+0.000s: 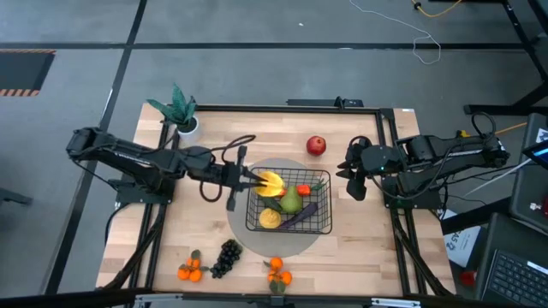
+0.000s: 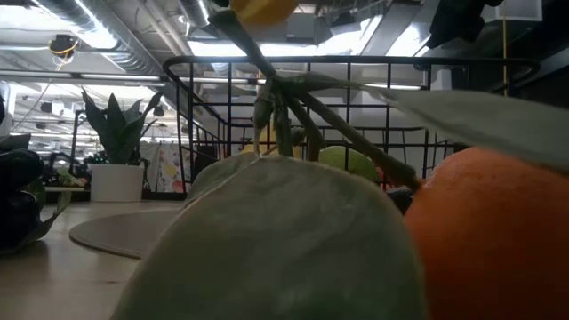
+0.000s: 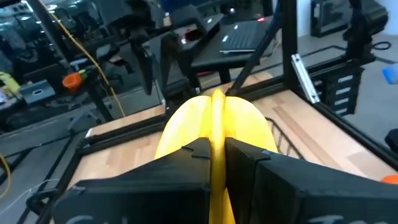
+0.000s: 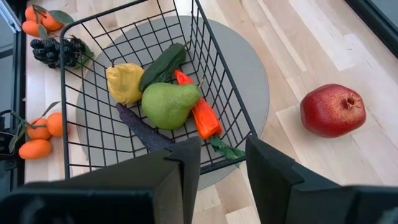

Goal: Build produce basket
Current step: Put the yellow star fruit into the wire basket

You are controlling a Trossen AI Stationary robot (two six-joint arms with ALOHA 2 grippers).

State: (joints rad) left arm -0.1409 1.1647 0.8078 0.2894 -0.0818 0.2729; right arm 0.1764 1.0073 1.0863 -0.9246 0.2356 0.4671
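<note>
The black wire basket (image 1: 318, 224) stands on a round grey mat (image 1: 257, 238) at the table's middle. It holds a lemon (image 4: 124, 83), a green pear (image 4: 168, 103), an orange carrot (image 4: 202, 112), a purple eggplant (image 4: 144, 132) and a green cucumber (image 4: 163, 64). My left gripper (image 1: 257, 180) is shut on a yellow starfruit (image 1: 271, 183) above the basket's far left corner. My right gripper (image 4: 222, 158) is open and empty, above the table right of the basket. A red apple (image 1: 316, 145) lies on the table behind the basket. My left gripper pinches the starfruit between its two fingers, which close on one thin ridge (image 3: 217, 127) at the fruit's near end. The fingers come roughly level from the table's left side. The starfruit sticks out beyond the fingertips, lifted clear above the basket.
Black grapes (image 1: 227, 257) and two tangerine clusters (image 1: 190, 271) (image 1: 278, 274) lie near the front edge. A teal plant in a white pot (image 1: 181, 115) stands at the far left. A black frame rail (image 1: 257, 108) borders the table.
</note>
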